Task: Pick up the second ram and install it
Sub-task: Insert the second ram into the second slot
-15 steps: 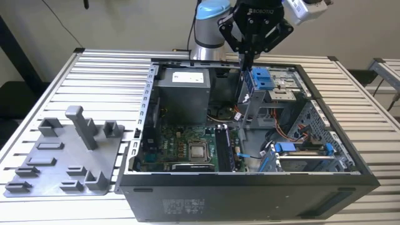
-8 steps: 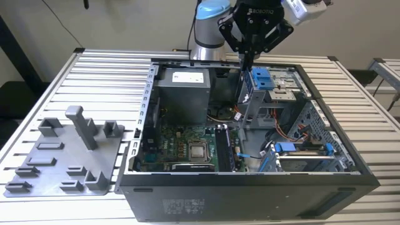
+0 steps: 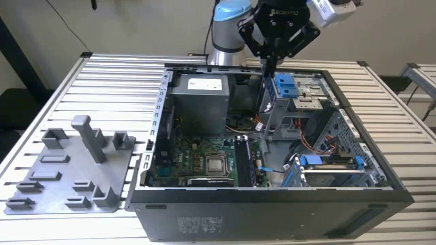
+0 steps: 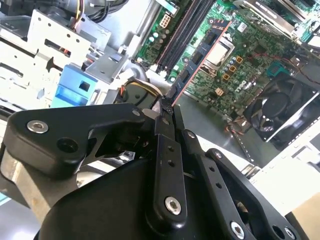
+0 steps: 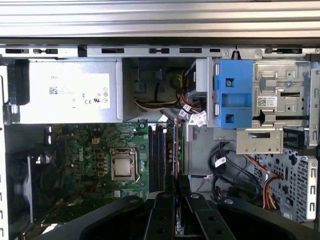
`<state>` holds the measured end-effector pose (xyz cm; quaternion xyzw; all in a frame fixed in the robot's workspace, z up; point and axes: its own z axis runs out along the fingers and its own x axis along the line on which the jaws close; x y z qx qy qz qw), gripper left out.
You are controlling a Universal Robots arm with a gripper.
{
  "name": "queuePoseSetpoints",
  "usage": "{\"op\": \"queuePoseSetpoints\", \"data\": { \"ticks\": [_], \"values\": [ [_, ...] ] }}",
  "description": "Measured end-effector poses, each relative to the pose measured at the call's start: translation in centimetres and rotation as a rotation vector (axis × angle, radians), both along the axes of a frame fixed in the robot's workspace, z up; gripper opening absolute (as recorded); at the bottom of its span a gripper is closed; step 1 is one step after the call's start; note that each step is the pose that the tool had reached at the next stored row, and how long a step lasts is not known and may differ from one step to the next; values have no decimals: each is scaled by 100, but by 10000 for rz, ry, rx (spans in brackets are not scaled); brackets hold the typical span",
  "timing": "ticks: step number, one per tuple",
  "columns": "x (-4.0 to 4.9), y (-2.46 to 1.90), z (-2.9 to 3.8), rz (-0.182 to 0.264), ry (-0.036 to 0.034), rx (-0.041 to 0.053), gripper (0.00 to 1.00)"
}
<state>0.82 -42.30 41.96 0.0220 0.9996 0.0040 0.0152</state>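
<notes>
One stick, the second ram (image 4: 200, 57), is clamped edge-on between the fingers of the gripper (image 4: 167, 106). It hangs over the memory slots (image 5: 159, 150) of the motherboard (image 5: 75, 145), inside the open computer case (image 3: 259, 212) lying on the desk (image 3: 116, 76). The arm (image 3: 228, 25) reaches down over the case's edge near the power supply (image 3: 197, 102).

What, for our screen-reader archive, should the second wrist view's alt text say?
A black gripper, shut on a long, thin, dark memory stick seen edge-on, holds it over the green motherboard, close to the long black memory slots. A blue plastic drive bracket sits nearby.
</notes>
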Motion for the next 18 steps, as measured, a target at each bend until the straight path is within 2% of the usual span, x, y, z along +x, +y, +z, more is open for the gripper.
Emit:
{"op": "queuePoseSetpoints", "data": {
  "ticks": [4,10,14,18],
  "values": [
    [27,0,-8,1,141,-7,14],
    [30,-2,-29,-104,161,-6,14],
    [36,-18,-51,-246,164,-10,14],
    [49,-46,-80,-249,217,-7,14]
  ]
}}
